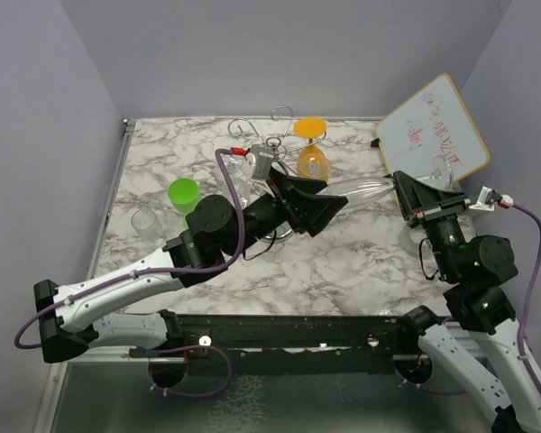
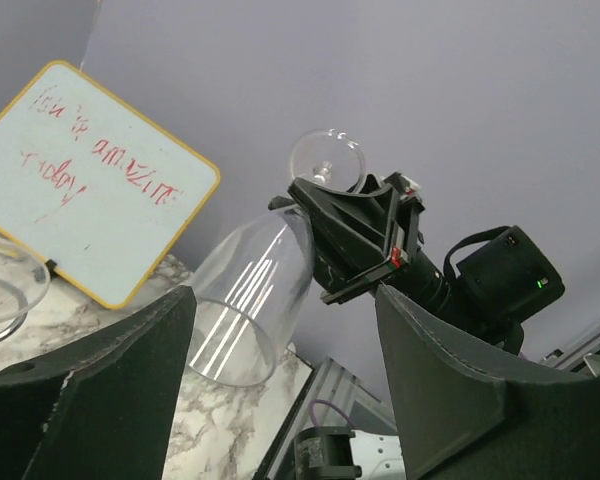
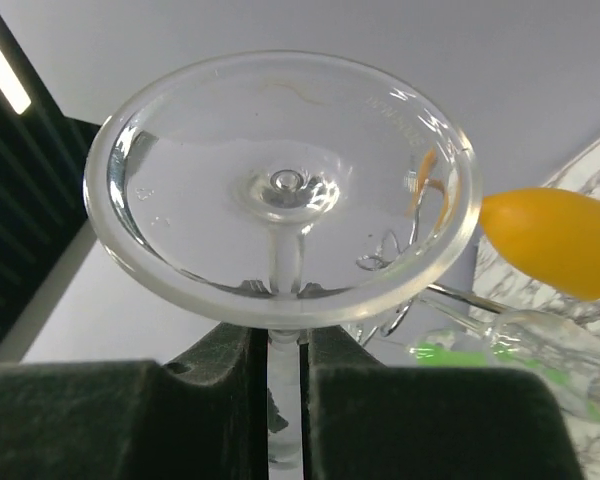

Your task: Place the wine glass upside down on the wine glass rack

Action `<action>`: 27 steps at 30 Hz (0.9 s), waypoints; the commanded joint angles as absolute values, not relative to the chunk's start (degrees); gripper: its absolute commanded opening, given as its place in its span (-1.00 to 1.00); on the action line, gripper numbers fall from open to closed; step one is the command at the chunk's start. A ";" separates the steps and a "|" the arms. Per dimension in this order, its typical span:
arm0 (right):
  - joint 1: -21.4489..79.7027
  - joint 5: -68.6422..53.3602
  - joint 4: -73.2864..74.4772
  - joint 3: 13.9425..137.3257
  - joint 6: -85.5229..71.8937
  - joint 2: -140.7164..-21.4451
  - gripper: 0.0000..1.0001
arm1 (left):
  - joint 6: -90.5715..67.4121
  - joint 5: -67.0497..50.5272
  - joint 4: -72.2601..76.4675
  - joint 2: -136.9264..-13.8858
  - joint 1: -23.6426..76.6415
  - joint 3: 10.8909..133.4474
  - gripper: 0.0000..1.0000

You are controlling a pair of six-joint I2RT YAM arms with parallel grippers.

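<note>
Grey walls on three sides; white marble table [image 1: 343,262].

- Wine glass [image 1: 365,189]: clear, off the table, mid-table right of centre. It lies on its side with its long axis running left-right, mouth to the left and foot to the right.
- Right pincer [image 1: 401,189]: clamped on the stem just behind the foot. The right wrist view shows the stem pinched between both fingers.
- Left pincer [image 1: 338,200]: fingers spread wide, holding nothing. The mouth of the bowl faces it, close to its tips. I cannot tell whether the rim is inside the gap.
- Rack [image 1: 272,142]: far centre, on the far-left diagonal from the glass, past the left pincer. The left arm is the nearer one.

Judgement: the glass must turn from level to mouth-down before it can hang.

Count:
- Rack: one.
- Clear wine glasses: at least two.
- Orange glass [image 1: 312,162]: one, hung on the rack.
- Green cup [image 1: 183,194]: one.
- Tumbler [image 1: 146,221]: one.
- Whiteboard [image 1: 433,126]: one.
</note>
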State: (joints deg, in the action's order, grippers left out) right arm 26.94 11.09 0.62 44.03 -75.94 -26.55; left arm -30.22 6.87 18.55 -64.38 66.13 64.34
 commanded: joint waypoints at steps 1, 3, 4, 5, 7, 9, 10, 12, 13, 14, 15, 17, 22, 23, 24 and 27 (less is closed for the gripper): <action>26.98 9.86 2.63 45.82 -64.30 -24.45 -0.97 | -30.72 9.89 7.09 -61.84 66.44 67.48 0.54; 27.01 8.70 2.90 46.24 -60.65 -23.77 -0.97 | -30.45 9.33 3.70 -61.24 66.41 68.32 0.61; 27.01 8.02 3.09 46.43 -58.65 -23.41 -0.98 | -30.29 8.94 2.48 -60.95 66.39 68.64 0.66; 26.99 7.20 3.41 46.61 -56.89 -23.09 -0.97 | -29.78 8.08 1.46 -60.65 66.38 69.05 0.70; 27.01 5.87 3.54 46.47 -53.11 -22.09 -0.97 | -26.71 4.60 0.61 -60.03 66.42 69.41 0.90; 27.04 3.48 2.28 45.73 -48.72 -20.43 -0.97 | -23.62 1.89 0.10 -59.53 66.42 69.65 0.98; 26.99 2.00 1.76 45.43 -46.54 -19.92 -0.97 | -22.68 1.39 -0.92 -59.51 66.44 70.05 0.98; 27.04 -1.85 1.76 45.61 -40.24 -19.65 -0.97 | -21.83 0.19 -2.46 -60.14 66.38 71.66 0.98; 27.03 -3.97 2.67 46.28 -36.96 -19.91 -0.97 | -22.15 -1.27 -2.89 -60.72 66.40 72.58 0.98; 27.03 -6.25 3.82 47.12 -32.90 -20.29 -0.97 | -22.81 -2.98 -2.93 -61.19 66.41 73.33 0.98; 26.99 -9.07 5.28 48.02 -29.10 -20.70 -0.97 | -23.68 -4.66 -2.57 -61.71 66.37 73.91 0.98; 27.03 -15.60 7.63 49.81 -21.22 -21.28 -0.97 | -25.91 -8.07 -1.88 -62.81 66.41 74.89 0.98; 26.99 -26.40 13.06 54.31 -8.23 -23.33 -0.97 | -34.20 -10.41 -0.36 -64.61 66.42 76.35 0.98; 26.99 -27.88 14.62 55.38 -6.18 -24.16 -0.97 | -35.96 -10.45 1.02 -64.62 66.37 76.00 0.98; 26.99 -29.21 15.99 56.46 -4.08 -25.04 -0.97 | -37.89 -10.23 2.09 -64.59 66.42 75.57 0.98; 27.05 -34.36 18.36 57.45 3.39 -27.06 -0.97 | -43.00 -9.35 5.05 -64.47 66.40 74.13 0.98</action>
State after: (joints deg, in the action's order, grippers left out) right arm 26.94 -23.40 13.08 55.44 -10.83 -24.64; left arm -34.20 -7.62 0.38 -64.66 66.13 75.13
